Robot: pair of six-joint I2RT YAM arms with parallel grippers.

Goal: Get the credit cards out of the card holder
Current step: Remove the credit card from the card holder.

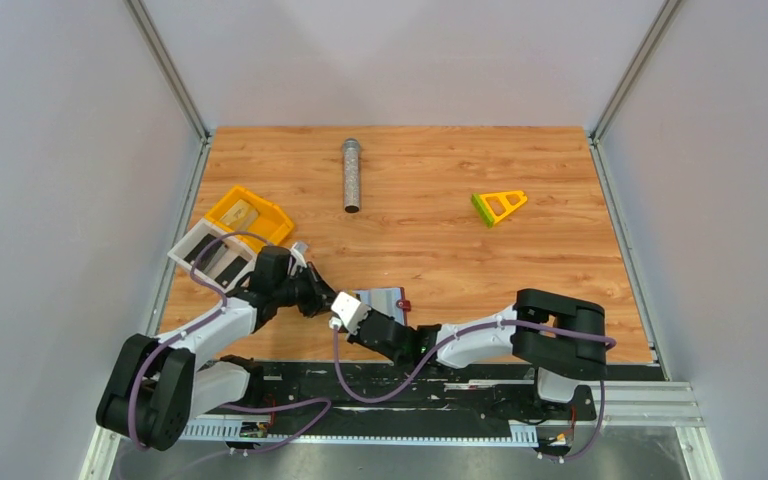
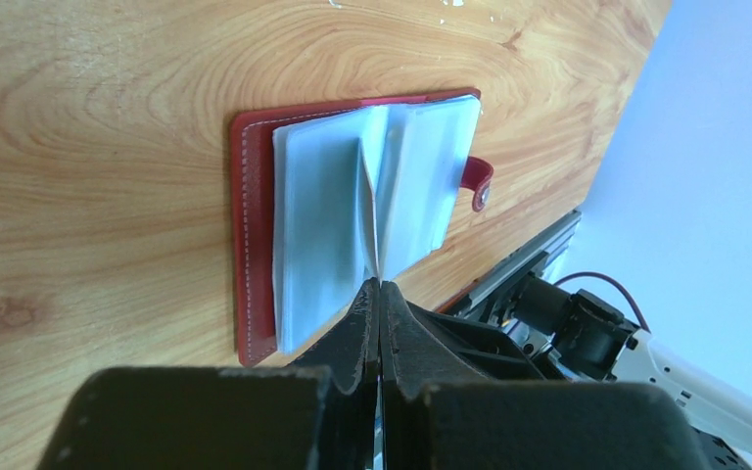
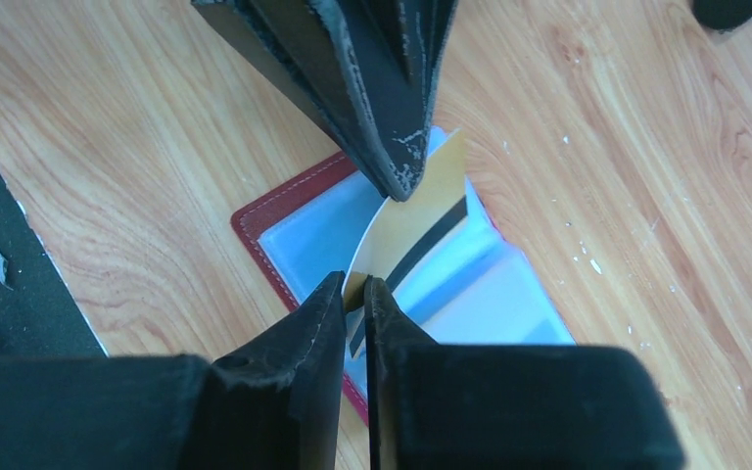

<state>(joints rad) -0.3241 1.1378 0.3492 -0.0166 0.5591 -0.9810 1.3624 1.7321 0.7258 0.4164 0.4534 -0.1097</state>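
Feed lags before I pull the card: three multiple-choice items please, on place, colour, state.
1. The card holder lies: A at the table's near edge; B at its far edge; C in its far-right corner.
2. The card in the right gripper is: A white; B tan-gold with a dark stripe; C blue.
3. The card holder is: A snapped shut; B rolled up; C open.
Answers: 1 A, it sits low in the top view; 2 B, plain in the right wrist view; 3 C, pale pockets exposed.
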